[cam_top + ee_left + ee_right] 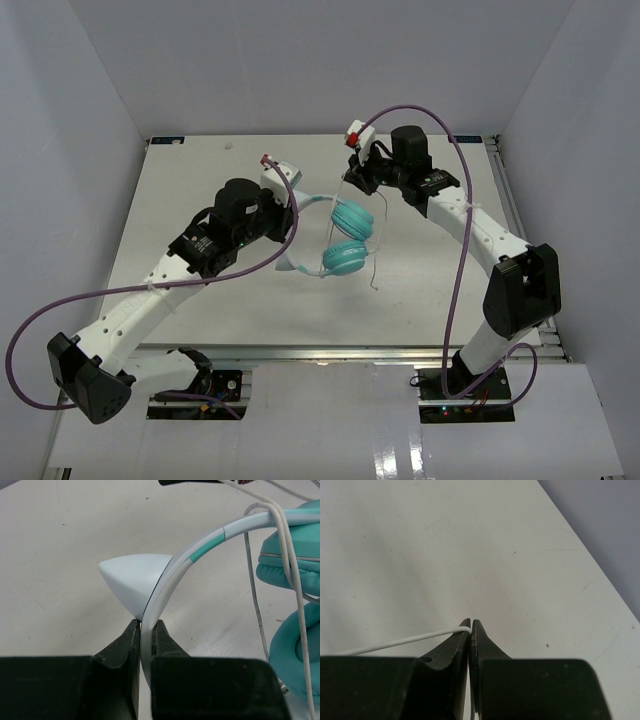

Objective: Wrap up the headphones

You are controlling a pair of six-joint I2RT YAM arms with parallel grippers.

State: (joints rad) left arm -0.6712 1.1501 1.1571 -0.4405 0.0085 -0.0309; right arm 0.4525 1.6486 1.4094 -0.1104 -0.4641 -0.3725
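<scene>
Clamping the headphones point(350, 220) by the pale headband point(200, 550) is the left gripper point(145, 630), while the right gripper point(470, 626) pinches their thin white cord point(405, 641).

Headphones point(352, 218) mid-table; open table point(200, 170) all around.

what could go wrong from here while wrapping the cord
1. The right jaws pinch the thin cord only at their tips; a hard pull might slip it out.
2. The left jaws clamp the headband by its narrow edge, so it may twist or pop free under cord tension.
3. Cord strands hang loose over the headband near the ear cups; they could snag or slide off.
</scene>
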